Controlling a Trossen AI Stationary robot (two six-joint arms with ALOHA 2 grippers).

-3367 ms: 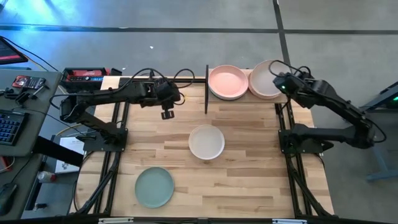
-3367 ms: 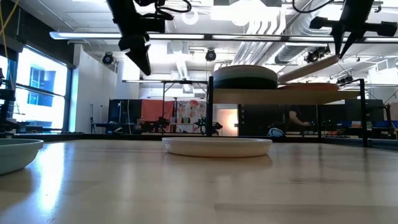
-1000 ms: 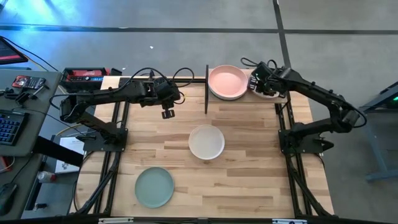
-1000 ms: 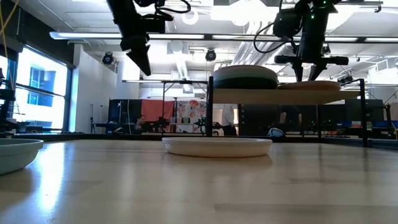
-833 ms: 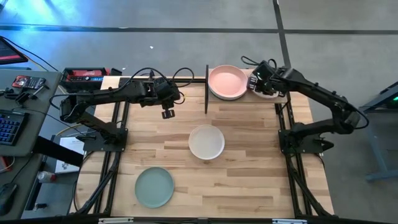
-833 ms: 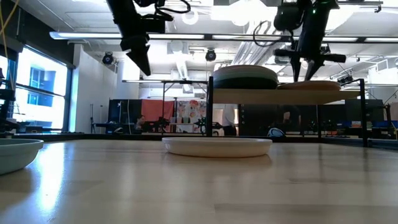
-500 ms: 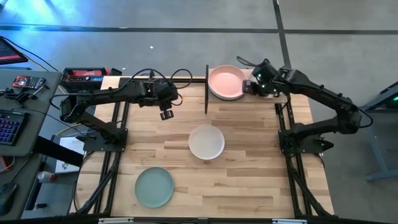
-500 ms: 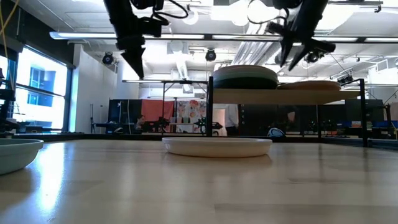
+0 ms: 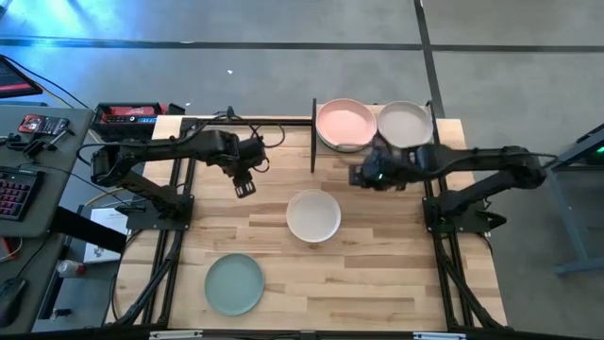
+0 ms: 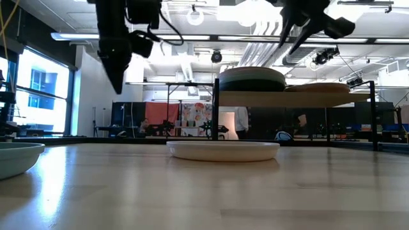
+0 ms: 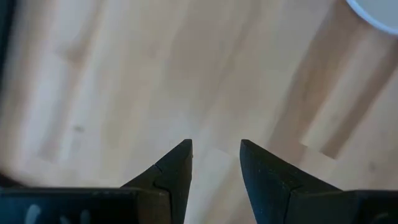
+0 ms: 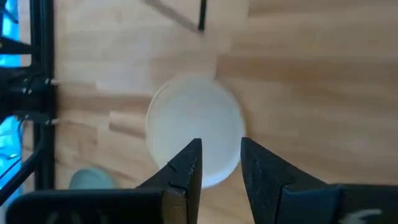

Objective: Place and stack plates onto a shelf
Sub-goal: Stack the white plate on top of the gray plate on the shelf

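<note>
My right gripper (image 9: 360,177) hangs in the air with its fingers (image 12: 186,163) parted by a narrow gap and nothing between them; past their tips the cream plate (image 12: 194,129) lies flat on the tabletop (image 9: 377,255), below me and clear of my jaws. In the high view that plate (image 9: 313,215) sits near the table's middle, a little toward the left arm's side of my right gripper and nearer the front edge. Just behind my right gripper stands the shelf (image 10: 307,98), carrying a stack topped by a salmon pink plate (image 9: 343,124) and, beside it, a beige plate (image 9: 405,124); from table height the stack shows a dark layer under a pale one. My left gripper (image 9: 243,184) also hovers empty, fingers (image 11: 177,168) apart with a narrow gap, over bare wood on the left arm's side of the cream plate, whose edge only just enters the left wrist view (image 11: 373,11). The mint green plate (image 9: 234,284) rests near the table's front edge on the left arm's side, well apart from both grippers.
</note>
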